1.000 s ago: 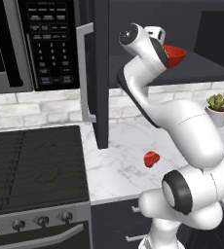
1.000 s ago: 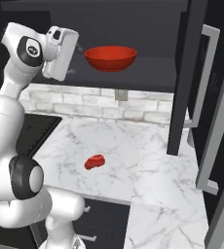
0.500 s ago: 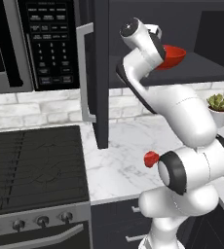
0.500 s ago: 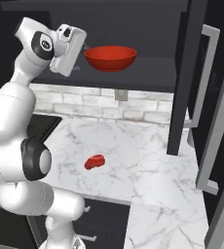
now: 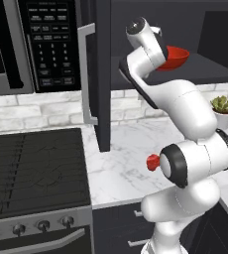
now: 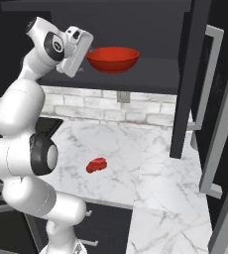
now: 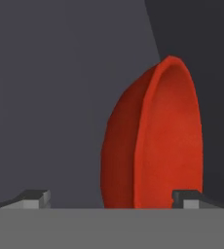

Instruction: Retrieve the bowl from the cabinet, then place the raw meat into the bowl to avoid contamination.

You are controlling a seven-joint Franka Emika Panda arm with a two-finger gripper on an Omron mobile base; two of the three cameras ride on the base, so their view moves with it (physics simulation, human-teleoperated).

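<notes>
1. Right base view: a wide, shallow, glossy red round bowl [image 6: 112, 59] sits empty on the shelf of the open dark charcoal wall cabinet [image 6: 185, 79].
2. The tool [image 6: 88, 49] is spread wide just beside the bowl's rim, holding nothing.
3. A small glossy red lump of raw meat [image 6: 96, 164] lies on the white marble surface [image 6: 150, 188] below.

Bowl [image 6: 113, 59] on shelf in cabinet [image 6: 185, 74]; meat [image 6: 96, 164] on counter [image 6: 155, 188] below.

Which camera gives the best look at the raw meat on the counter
The right base view: the whole raw meat lies unobstructed on the marble. The left base view shows most of it beside the arm.
</notes>
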